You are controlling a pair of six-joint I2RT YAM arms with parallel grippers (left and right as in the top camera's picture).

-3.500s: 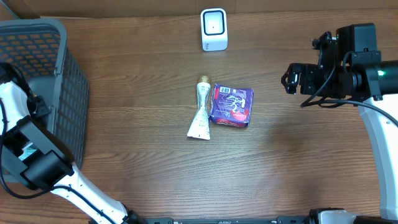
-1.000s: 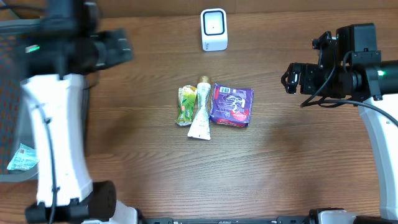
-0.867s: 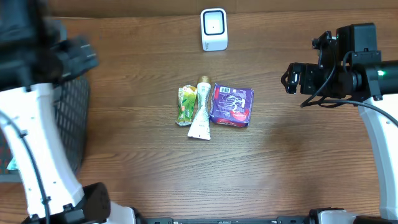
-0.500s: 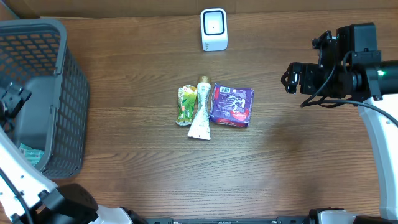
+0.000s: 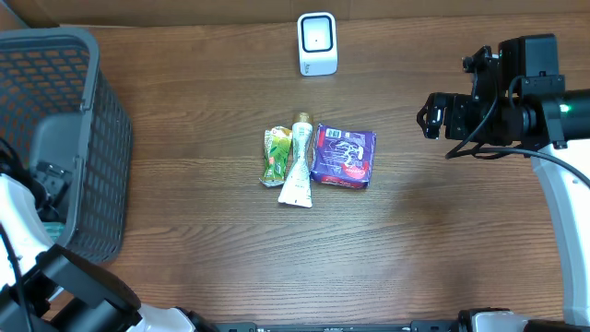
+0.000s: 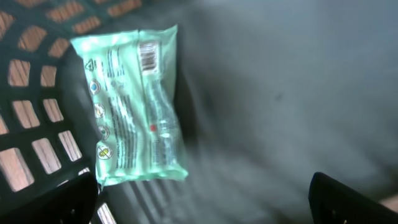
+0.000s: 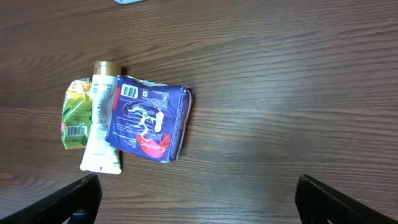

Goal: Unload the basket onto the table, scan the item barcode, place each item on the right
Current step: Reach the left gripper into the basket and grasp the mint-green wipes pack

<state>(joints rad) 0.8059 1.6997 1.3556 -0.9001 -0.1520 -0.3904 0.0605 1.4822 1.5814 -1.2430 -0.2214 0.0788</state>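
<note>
Inside the grey basket (image 5: 74, 65) at the left, a mint-green packet (image 6: 134, 106) lies flat on the floor with its barcode (image 6: 148, 57) facing up. My left gripper (image 6: 202, 208) hangs open just above it, nothing between its fingers (image 6: 50, 199). The white scanner (image 5: 316, 43) stands at the table's far edge. Side by side at mid-table lie a green pouch (image 5: 275, 155), a white tube (image 5: 297, 168) and a purple pack (image 5: 343, 156). My right gripper (image 5: 429, 118) is open, above the table to their right, and looks down on the purple pack (image 7: 149, 124).
The basket's mesh wall (image 6: 31, 118) stands close to the left of the mint packet. Bare wooden table (image 7: 280, 93) spreads to the right of the three items and in front of them.
A green pouch now lies beside the tube. My left arm swung from over the table back to the left and down into the basket, over the mint packet. The right arm has not moved.
</note>
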